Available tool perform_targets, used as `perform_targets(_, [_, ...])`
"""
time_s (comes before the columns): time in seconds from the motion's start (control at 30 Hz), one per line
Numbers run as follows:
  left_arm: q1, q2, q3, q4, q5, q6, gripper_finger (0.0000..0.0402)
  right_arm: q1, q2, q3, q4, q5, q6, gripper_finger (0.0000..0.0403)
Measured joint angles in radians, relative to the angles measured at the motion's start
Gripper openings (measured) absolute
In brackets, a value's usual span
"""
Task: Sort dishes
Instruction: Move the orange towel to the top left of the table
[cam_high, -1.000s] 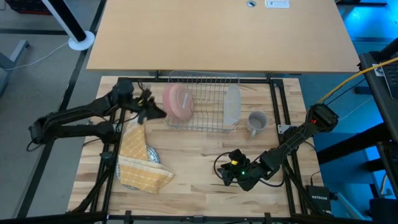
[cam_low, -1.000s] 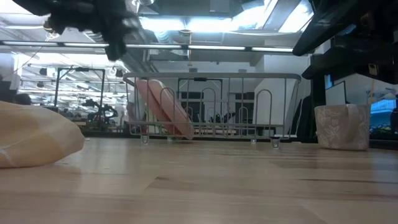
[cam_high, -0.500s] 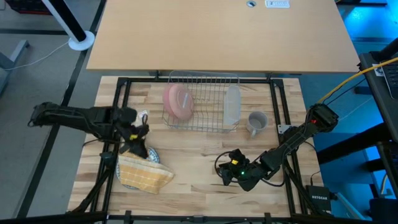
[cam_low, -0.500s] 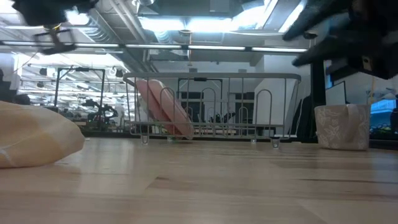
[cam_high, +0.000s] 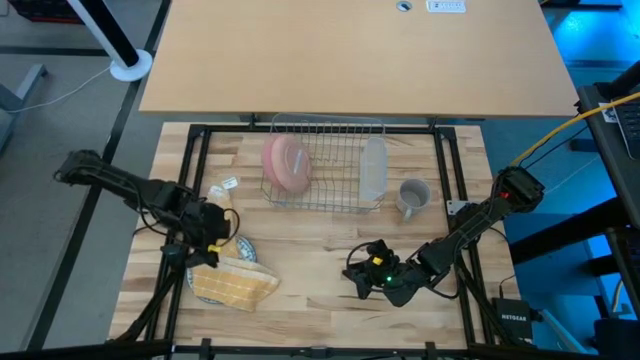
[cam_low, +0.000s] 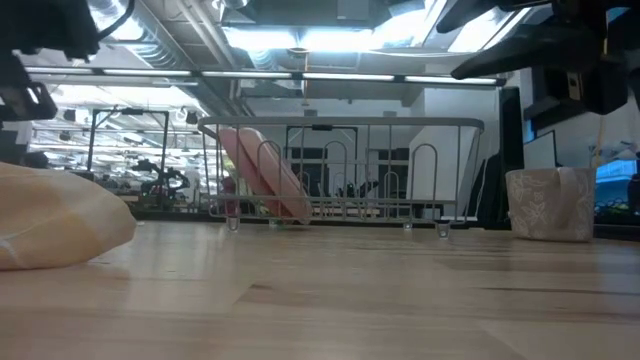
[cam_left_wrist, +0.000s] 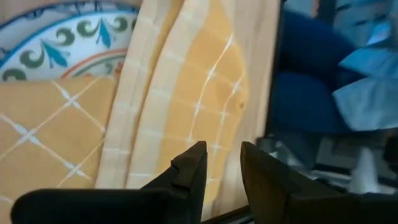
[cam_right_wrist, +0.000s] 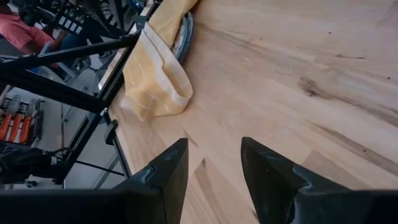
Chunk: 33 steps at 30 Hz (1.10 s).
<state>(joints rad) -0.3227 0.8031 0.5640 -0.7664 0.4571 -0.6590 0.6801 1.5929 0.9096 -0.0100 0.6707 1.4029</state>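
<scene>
Pink plates (cam_high: 287, 163) stand on edge in the silver wire rack (cam_high: 325, 165), also seen in the low view (cam_low: 265, 175). A grey mug (cam_high: 412, 195) stands on the table right of the rack. The blue-green patterned plate (cam_left_wrist: 62, 43) lies near the left edge (cam_high: 246, 250), mostly under the yellow cloth (cam_high: 235, 280). My left gripper (cam_left_wrist: 224, 165) hovers open over the cloth (cam_high: 212, 250), pointing down at a slant. My right gripper (cam_right_wrist: 214, 165) hangs open over bare wood near the front edge (cam_high: 358, 278).
A clear dish (cam_high: 373, 168) stands in the rack's right part. A black frame (cam_high: 190, 180) runs around the wooden table top. A small white tag (cam_high: 222, 185) lies left of the rack. Bare wood (cam_high: 310, 260) stretches between the cloth and my right gripper.
My left gripper has swung from beside the rack's left end toward the table's near edge, sunk well down and tipped downward, ending over the yellow cloth. Its finger gap looks unchanged. My right gripper has tipped up slightly in place. The dishes and the cloth have stayed put.
</scene>
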Motion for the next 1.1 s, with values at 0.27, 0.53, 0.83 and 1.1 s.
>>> perform_targets(0.27, [-0.107,0.160,0.000,-0.010,-0.179,0.000,0.0090,0.000,0.000,0.000,0.001,0.000,0.001,0.0154])
perform_targets(0.53, [-0.157,0.319,0.000,-0.009,-0.218,0.000,0.0090,0.000,0.000,0.000,0.001,0.000,0.001,0.0154])
perform_targets(0.83, [-0.175,0.384,0.000,-0.005,-0.196,0.000,0.0090,0.000,0.000,0.000,0.001,0.000,0.001,0.0154])
perform_targets(1.1, [-0.174,0.384,0.000,0.001,-0.195,0.023,0.0100,0.000,0.000,0.000,0.001,0.000,0.001,0.0154])
